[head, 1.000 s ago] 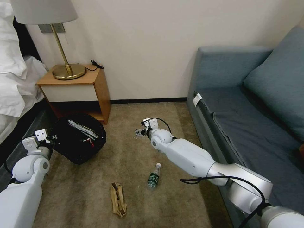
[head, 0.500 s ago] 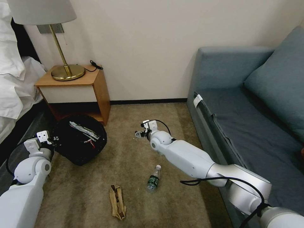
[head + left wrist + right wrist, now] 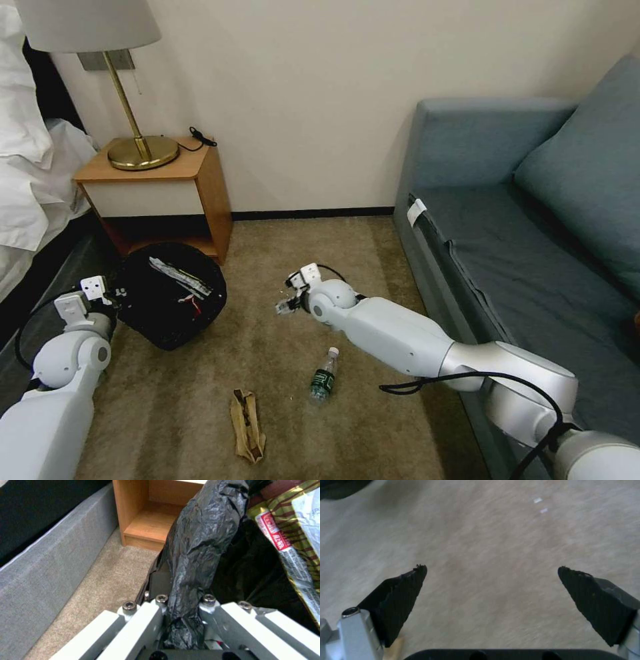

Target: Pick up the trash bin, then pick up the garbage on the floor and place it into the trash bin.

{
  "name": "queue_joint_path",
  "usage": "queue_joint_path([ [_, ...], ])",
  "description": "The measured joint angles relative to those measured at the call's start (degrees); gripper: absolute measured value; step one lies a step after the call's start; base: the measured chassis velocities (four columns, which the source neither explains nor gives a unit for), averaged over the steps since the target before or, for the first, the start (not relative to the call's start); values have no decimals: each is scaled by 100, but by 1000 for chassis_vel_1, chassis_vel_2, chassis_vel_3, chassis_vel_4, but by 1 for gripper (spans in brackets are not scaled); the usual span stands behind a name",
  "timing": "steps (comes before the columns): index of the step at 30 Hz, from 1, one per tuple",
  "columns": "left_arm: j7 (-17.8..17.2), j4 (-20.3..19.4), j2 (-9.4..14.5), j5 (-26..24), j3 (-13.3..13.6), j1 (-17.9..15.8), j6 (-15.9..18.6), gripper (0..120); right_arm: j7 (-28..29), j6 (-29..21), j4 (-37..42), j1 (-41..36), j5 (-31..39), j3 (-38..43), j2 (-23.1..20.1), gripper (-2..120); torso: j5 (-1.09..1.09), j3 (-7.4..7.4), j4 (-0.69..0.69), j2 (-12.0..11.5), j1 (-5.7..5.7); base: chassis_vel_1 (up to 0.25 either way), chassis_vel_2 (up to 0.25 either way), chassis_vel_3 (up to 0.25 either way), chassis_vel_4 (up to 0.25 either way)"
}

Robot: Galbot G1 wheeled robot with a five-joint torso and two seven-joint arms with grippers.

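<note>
- Holding the bin (image 3: 175,297) by its left rim, our left claw (image 3: 181,620) is pinched on a fold of the black bag (image 3: 200,542) that lines it; the bin sits tilted, in front of the nightstand (image 3: 157,187).
- We see two wrappers inside the bin: a long gold-brown one (image 3: 293,540) with a red-and-white label, and a smaller piece with red on it (image 3: 190,303), too small to make out.
- Our right claw (image 3: 491,577) hangs over bare carpet (image 3: 486,530) to the right of the bin, well apart from it, fingers (image 3: 400,597) spread wide with nothing between them.
- We see the bottle (image 3: 323,375) lying on the carpet on the near side of the bin and off to its right, beside our right forearm.
- We see the paper bag (image 3: 247,425) lying flat on the carpet nearer us than the bin, between bin and bottle in the head view.
- A few white specks (image 3: 540,505) lie on the carpet beyond our right claw.
</note>
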Motion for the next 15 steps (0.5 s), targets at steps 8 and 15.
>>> queue_joint_path([
  [8,-37,-109,-51,6,-102,56,40,2,40,-285,321,-2,568,-540,98,100,0,0,0,0,0,0,0,0,0],
  [15,-92,-157,-142,-1,-224,56,98,2,-28,-373,275,-200,559,-762,233,100,0,0,1,0,0,0,0,0,0],
])
